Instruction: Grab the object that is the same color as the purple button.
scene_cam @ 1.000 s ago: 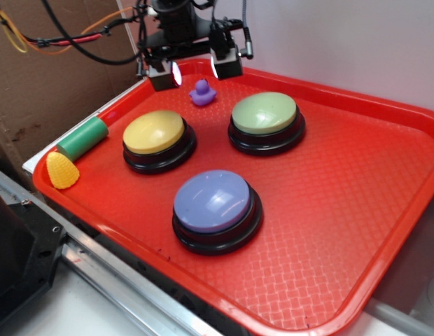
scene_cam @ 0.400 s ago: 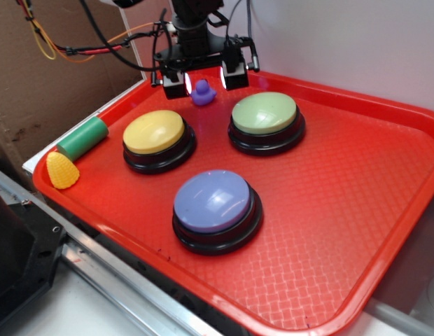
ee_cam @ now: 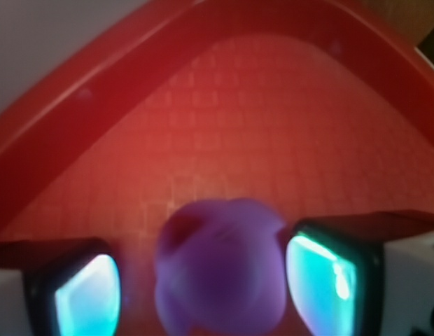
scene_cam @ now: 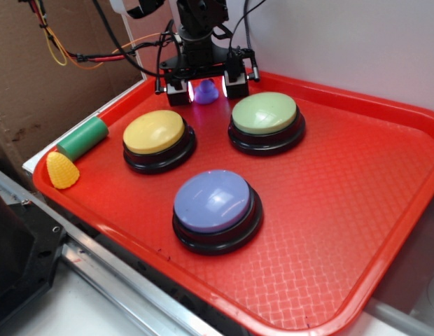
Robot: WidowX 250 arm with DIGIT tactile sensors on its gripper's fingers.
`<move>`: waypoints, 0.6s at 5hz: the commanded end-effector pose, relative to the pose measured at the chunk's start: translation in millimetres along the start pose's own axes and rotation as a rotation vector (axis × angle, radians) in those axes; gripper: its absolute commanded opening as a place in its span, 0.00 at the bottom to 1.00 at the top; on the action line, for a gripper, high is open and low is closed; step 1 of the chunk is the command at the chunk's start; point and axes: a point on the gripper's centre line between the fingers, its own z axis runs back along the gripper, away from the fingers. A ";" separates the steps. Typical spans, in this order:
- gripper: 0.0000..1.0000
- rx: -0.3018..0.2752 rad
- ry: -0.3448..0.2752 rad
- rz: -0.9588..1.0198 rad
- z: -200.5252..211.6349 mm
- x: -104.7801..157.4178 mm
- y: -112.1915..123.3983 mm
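Exterior: we see the black gripper (scene_cam: 206,89) down at the far part of the red plastic tray (scene_cam: 357,210), jaws apart, one lit pad on each side of the tiny purple rubber duck figurine (scene_cam: 206,93). The duck sits on the tray floor between the fingers (scene_cam: 178,92). We can't tell from here whether either pad touches it. No grasp visible; the jaws are wide enough to straddle the duck.

Nearer the camera stands the large lavender-purple domed button on a black base (scene_cam: 216,208). The yellow-topped button (scene_cam: 157,138) and green-topped button (scene_cam: 266,121) sit between it and the gripper, left and right. The green cylinder (scene_cam: 82,137) and yellow corn-shaped toy (scene_cam: 62,170) lie touching at the tray's left edge, well apart from the duck.

Wrist: the duck (ee_cam: 220,273) fills the lower centre, blurred. The pads glow cyan on both sides. The right pad (ee_cam: 327,280) is just beside the duck, close or touching, we can't tell which. The left pad (ee_cam: 87,297) shows a clear gap of red tray floor (ee_cam: 259,126) between it and the duck. So the duck sits off-centre, toward the right finger. Tray rim curves around behind.
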 end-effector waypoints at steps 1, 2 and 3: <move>0.00 0.003 -0.042 0.059 15.9 18.6 6.5; 0.00 0.015 0.023 -0.064 32.7 17.7 1.4; 0.00 0.048 0.086 -0.284 64.0 8.6 -9.4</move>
